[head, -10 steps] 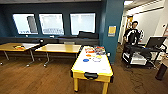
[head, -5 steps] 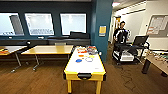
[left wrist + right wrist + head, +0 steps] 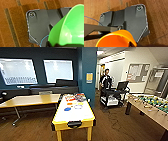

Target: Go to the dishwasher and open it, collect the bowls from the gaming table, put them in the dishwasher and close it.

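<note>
Orange bowl [image 3: 114, 39] (rim up, apparently gripped) above brown wooden floor [image 3: 157, 18].

One yellow-edged game counter [image 3: 75, 112] sits dead ahead, one wooden counter [image 3: 30, 100] beside it, and one football table [image 3: 152, 107] off to the side. Two windows [image 3: 58, 70] glow on the dark wall. One person [image 3: 106, 80] stands behind one black cart [image 3: 112, 95]. Two bowls on the count: one green bowl [image 3: 70, 27], one orange bowl [image 3: 115, 39].
</note>
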